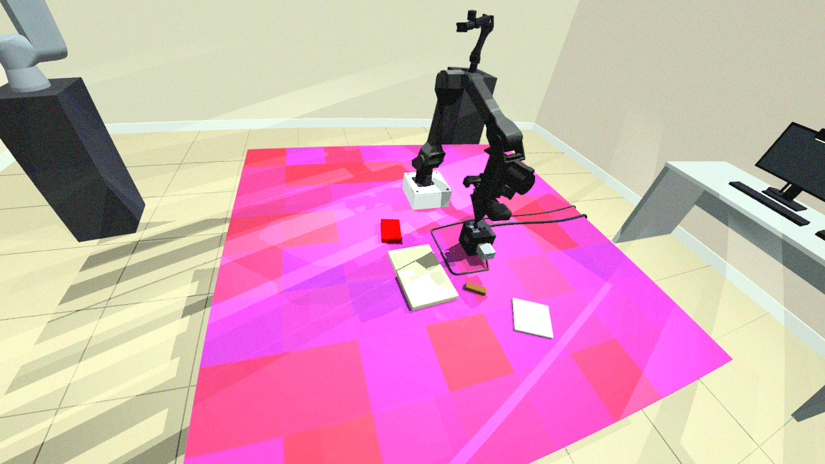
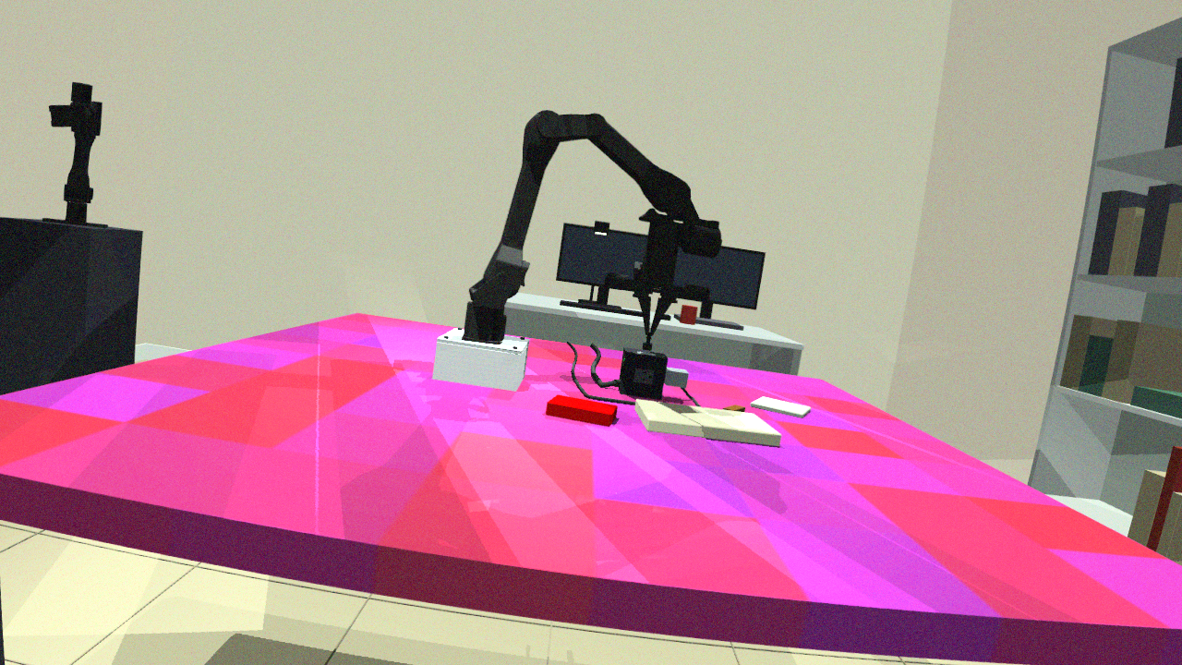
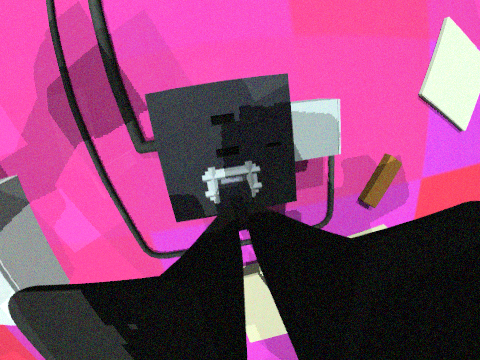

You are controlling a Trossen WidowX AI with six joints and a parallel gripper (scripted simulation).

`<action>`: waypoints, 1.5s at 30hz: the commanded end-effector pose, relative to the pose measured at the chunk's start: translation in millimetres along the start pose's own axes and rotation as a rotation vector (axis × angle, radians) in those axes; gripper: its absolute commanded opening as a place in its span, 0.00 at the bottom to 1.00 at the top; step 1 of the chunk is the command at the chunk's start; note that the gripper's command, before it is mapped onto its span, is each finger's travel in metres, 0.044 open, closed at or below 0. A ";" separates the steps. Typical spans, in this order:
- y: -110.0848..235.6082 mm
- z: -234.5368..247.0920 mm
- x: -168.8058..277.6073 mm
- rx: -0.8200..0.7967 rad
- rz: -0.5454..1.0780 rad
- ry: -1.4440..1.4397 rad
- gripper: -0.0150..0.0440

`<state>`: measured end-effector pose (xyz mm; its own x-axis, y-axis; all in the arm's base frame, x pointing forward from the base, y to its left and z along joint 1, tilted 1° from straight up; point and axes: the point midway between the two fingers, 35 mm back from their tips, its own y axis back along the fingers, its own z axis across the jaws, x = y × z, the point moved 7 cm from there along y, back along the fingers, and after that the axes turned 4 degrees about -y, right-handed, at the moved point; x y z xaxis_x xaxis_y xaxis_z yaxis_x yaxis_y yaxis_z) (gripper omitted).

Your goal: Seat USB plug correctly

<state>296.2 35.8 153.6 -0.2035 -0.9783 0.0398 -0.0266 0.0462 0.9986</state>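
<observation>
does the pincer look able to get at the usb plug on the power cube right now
Yes, apparently: the pincer is already shut on the USB plug atop the power cube, nothing blocking it from above.

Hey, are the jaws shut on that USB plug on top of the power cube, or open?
Shut on it. In the wrist view the jaws meet at the pale USB plug on the dark power cube.

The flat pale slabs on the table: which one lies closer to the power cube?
The larger cream slab, lying just beside the power cube. The smaller white slab lies farther out, beyond the little brown block.
</observation>
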 end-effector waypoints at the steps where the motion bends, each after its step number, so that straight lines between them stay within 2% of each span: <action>1: -0.9 -0.2 0.1 0.001 0.002 0.006 0.25; 45: -6.2 -0.2 -0.1 0.001 0.002 0.006 0.25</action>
<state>296.4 35.7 148.3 -0.2035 -0.9783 0.0397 -0.0273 0.0462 0.9986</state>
